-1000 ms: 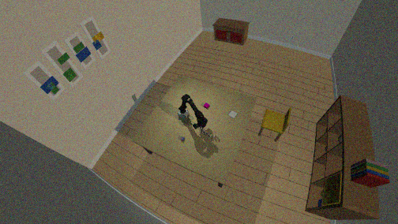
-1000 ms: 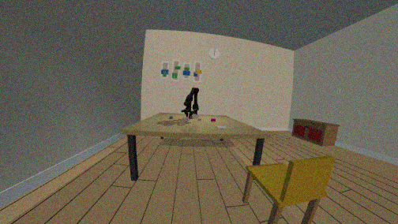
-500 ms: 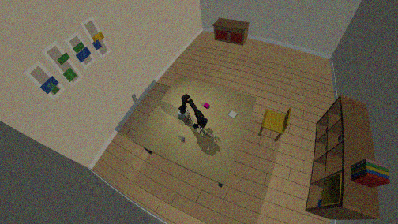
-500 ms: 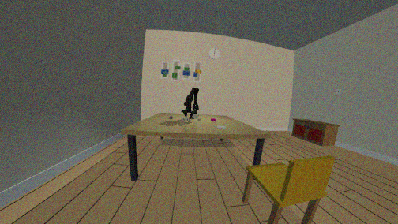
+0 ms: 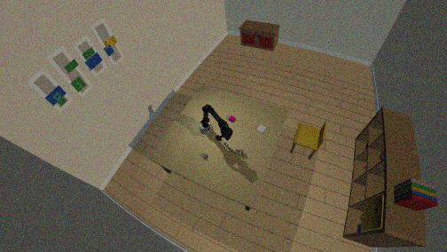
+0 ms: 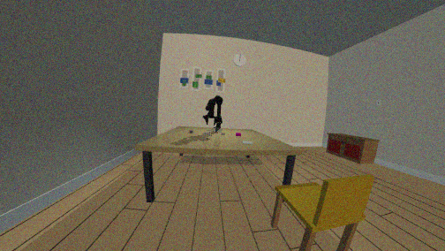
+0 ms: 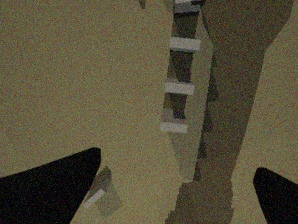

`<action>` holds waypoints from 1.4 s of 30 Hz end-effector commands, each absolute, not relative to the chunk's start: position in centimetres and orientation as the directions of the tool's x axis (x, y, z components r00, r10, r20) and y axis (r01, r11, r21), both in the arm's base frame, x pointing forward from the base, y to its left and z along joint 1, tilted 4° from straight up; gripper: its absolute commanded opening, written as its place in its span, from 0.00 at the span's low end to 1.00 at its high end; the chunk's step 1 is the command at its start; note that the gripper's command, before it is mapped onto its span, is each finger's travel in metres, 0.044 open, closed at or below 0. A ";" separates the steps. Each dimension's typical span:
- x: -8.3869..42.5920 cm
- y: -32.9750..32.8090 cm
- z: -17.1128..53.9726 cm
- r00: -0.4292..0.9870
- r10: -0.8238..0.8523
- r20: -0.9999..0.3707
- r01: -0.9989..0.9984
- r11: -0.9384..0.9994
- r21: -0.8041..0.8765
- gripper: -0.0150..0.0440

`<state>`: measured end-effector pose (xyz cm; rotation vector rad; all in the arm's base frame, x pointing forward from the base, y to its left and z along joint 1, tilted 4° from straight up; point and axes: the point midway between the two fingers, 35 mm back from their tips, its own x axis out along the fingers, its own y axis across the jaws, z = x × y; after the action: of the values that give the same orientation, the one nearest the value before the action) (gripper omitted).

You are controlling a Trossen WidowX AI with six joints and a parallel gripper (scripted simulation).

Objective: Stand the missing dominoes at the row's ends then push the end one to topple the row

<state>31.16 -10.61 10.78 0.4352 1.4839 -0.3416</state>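
Observation:
The row of dominoes (image 5: 235, 152) (image 6: 209, 133) stands on the table. In the wrist view several light top edges run up the picture; the nearest domino (image 7: 174, 127) stands at the row's near end, with others (image 7: 179, 88) (image 7: 185, 44) behind it. Another domino (image 7: 94, 198) is apart from the row at lower left, turned at an angle, beside the left finger; whether it stands is unclear. My gripper (image 5: 218, 138) (image 6: 206, 120) (image 7: 177, 162) is open and empty, above the table by the near end of the row. The far end of the row is cut off in the wrist view.
A magenta block (image 5: 232, 119) (image 6: 238, 134) and a white flat piece (image 5: 262, 129) (image 6: 247, 142) lie on one side of the row. A small greyish object (image 5: 205, 156) (image 6: 191, 132) is on the other side. The arm's shadow falls beside the row.

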 end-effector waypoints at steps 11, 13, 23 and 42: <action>29.8 -6.2 12.8 0.075 0.045 -0.996 0.629 0.773 0.082 1.00; 29.1 -3.8 11.6 0.073 0.047 -0.996 0.712 0.697 0.085 1.00; 25.0 2.9 7.4 0.070 0.054 -0.996 0.913 0.400 0.086 1.00; 25.0 3.4 0.9 0.069 0.054 -0.996 0.913 0.400 0.085 1.00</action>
<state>25.06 3.39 1.34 0.9611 1.3578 -0.8241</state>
